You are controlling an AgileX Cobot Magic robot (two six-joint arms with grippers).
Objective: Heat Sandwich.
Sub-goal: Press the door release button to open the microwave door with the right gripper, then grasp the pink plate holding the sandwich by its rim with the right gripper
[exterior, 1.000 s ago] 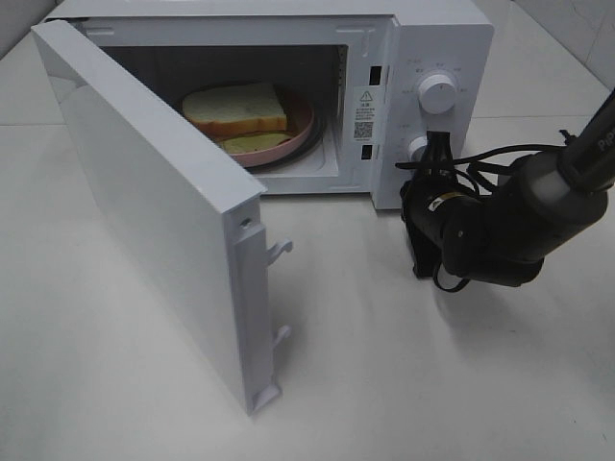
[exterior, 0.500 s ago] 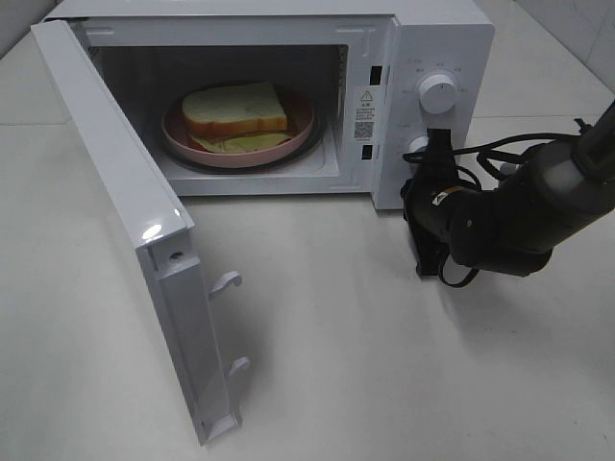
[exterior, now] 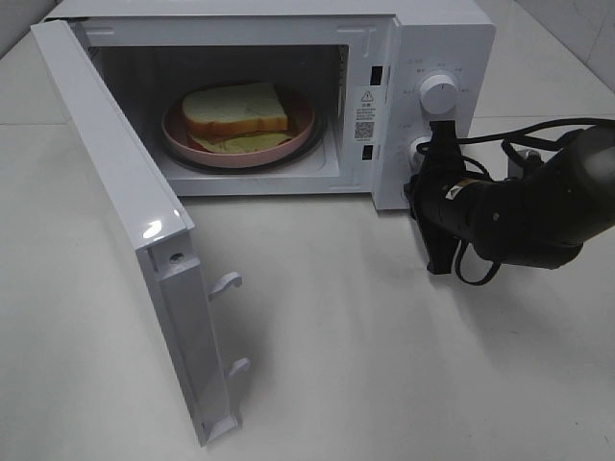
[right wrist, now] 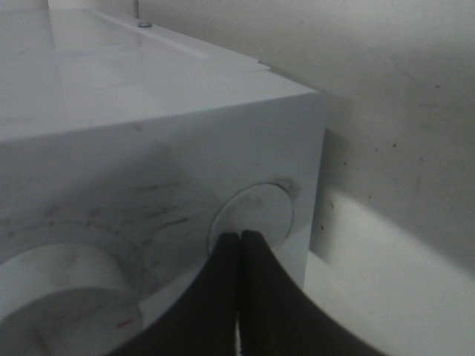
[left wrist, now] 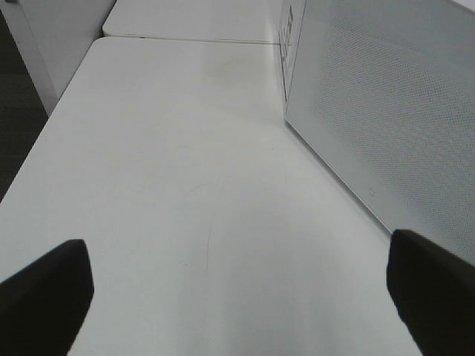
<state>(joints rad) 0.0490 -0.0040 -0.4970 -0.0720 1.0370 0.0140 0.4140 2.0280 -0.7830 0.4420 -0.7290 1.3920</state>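
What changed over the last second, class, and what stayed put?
The microwave door swung wider open, its free edge moving left in the high view. The right gripper, jaws shut at the round button, shifted slightly right with its arm. The sandwich on its pink plate stayed inside.

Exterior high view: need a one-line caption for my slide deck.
Microwave door open, sandwich on pink plate inside; shut right gripper at the lower round button.
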